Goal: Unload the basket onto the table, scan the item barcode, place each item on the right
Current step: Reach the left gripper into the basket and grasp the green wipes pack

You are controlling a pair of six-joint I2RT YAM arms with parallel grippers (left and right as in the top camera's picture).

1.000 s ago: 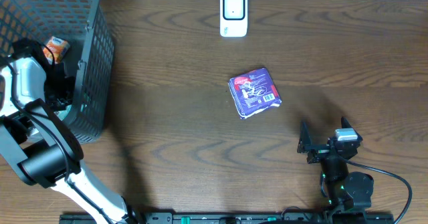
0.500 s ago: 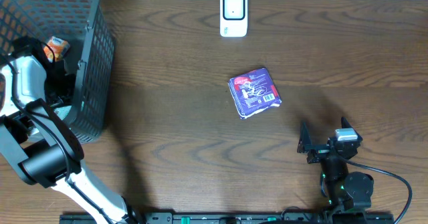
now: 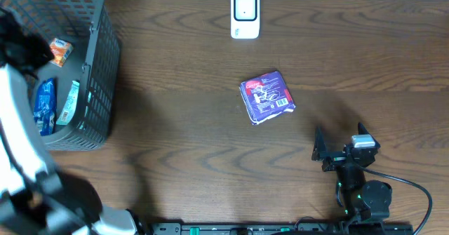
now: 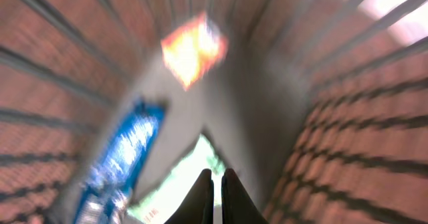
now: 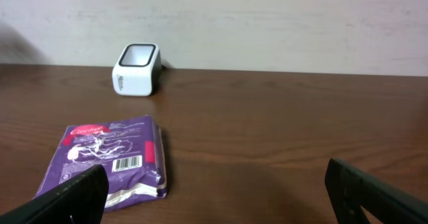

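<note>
free: table [image 3: 175,123] around purple packet [image 3: 267,97] (all sides) | blocked: basket [image 3: 102,74] walls, far left

place: shop checkout setup | cues: barcode scanner [image 3: 245,14], wire basket [image 3: 102,74]

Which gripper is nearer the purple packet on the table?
Right. The right gripper is open, near the table's front edge and to the right of the purple packet. The left gripper is shut at the basket, on the far left.

Dark wood grain, low sheen, is noted on the table [image 3: 175,123]. Matt plastic mesh is recorded for the basket [image 3: 98,66], glossy film for the purple packet [image 3: 266,97], smooth white plastic for the scanner [image 3: 245,15].
</note>
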